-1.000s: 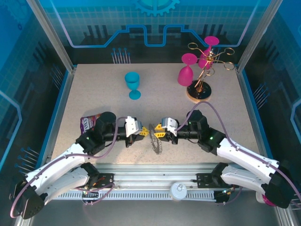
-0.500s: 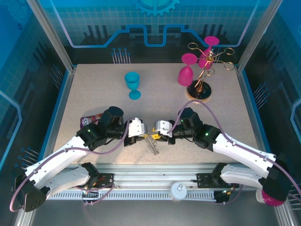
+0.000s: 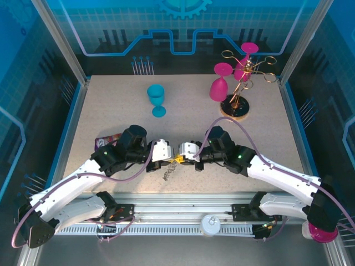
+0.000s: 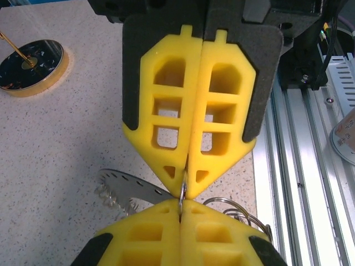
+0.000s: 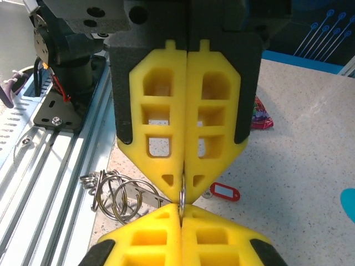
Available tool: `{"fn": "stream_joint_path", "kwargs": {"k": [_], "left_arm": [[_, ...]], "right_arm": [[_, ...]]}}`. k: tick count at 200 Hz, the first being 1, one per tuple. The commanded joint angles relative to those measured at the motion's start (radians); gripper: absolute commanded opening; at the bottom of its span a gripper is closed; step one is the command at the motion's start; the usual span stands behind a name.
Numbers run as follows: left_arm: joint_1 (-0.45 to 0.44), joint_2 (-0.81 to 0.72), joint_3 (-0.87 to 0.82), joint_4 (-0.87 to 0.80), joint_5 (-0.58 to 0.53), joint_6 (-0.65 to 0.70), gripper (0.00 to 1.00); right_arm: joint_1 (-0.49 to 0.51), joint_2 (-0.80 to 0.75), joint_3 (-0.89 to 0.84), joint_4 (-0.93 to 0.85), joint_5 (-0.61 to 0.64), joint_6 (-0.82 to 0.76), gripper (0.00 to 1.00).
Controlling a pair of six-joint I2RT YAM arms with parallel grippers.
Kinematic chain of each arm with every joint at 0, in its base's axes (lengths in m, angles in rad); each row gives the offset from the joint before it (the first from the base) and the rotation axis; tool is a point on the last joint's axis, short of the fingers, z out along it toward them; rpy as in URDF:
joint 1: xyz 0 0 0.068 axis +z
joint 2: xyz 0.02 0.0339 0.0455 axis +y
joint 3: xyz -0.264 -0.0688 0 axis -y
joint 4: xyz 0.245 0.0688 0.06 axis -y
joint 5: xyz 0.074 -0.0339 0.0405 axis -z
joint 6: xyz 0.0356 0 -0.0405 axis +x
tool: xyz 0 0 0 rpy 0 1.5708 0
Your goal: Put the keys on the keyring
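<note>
The keyring (image 3: 168,173), a dark grey flat ring (image 4: 130,186) fringed with wire loops (image 5: 117,195), hangs low over the table's near edge. My left gripper (image 3: 170,162) and right gripper (image 3: 180,159) meet tip to tip above it. In the left wrist view my left gripper (image 4: 181,204) is shut on one thin wire loop, and the right gripper (image 4: 187,180) pinches the same loop from the other side. The right wrist view shows my right gripper (image 5: 181,208) shut on that loop. A red key tag lies on the table just beyond the tips.
A teal goblet (image 3: 157,100) stands mid-table. Pink goblets (image 3: 219,83) hang on a gold rack with a round base (image 3: 235,108) at the back right. A snack packet (image 3: 104,144) lies left of the left arm. The metal rail (image 3: 183,200) runs along the near edge.
The right gripper has shifted left and closed until the grippers' tips touch. The keyring has swung from upright between them to lower and further left.
</note>
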Motion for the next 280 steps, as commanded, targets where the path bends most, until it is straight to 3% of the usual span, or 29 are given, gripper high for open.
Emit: {"fn": "stream_joint_path", "kwargs": {"k": [1,9,19,31,51,101,199,227,260,280], "left_arm": [[-0.009,-0.012,0.032,0.01,0.006,-0.006,0.0],[-0.008,-0.019,0.026,0.009,-0.005,-0.011,0.0],[-0.008,-0.035,0.011,0.023,-0.019,-0.027,0.18],[-0.007,-0.063,-0.021,0.05,-0.031,-0.047,0.33],[-0.007,-0.124,-0.086,0.117,-0.025,-0.124,0.37],[-0.007,-0.259,-0.271,0.391,0.044,-0.33,0.32],[-0.008,-0.2,-0.289,0.507,0.137,-0.382,0.26],[-0.009,-0.192,-0.286,0.512,0.143,-0.382,0.19],[-0.008,-0.191,-0.281,0.512,0.147,-0.373,0.0],[-0.008,-0.193,-0.278,0.507,0.147,-0.354,0.0]], "right_arm": [[0.008,-0.009,0.015,0.043,-0.039,0.006,0.0],[0.003,-0.022,0.007,0.052,-0.049,0.016,0.0],[-0.008,-0.037,-0.004,0.062,-0.07,0.029,0.0],[-0.022,-0.056,-0.017,0.075,-0.098,0.048,0.0],[-0.045,-0.085,-0.035,0.091,-0.153,0.079,0.0],[-0.068,-0.101,-0.06,0.131,-0.235,0.129,0.0],[-0.054,-0.052,-0.054,0.192,-0.263,0.166,0.0],[-0.045,-0.04,-0.047,0.194,-0.27,0.168,0.0],[-0.042,-0.035,-0.042,0.18,-0.279,0.167,0.0],[-0.039,-0.035,-0.041,0.156,-0.268,0.158,0.0]]}}
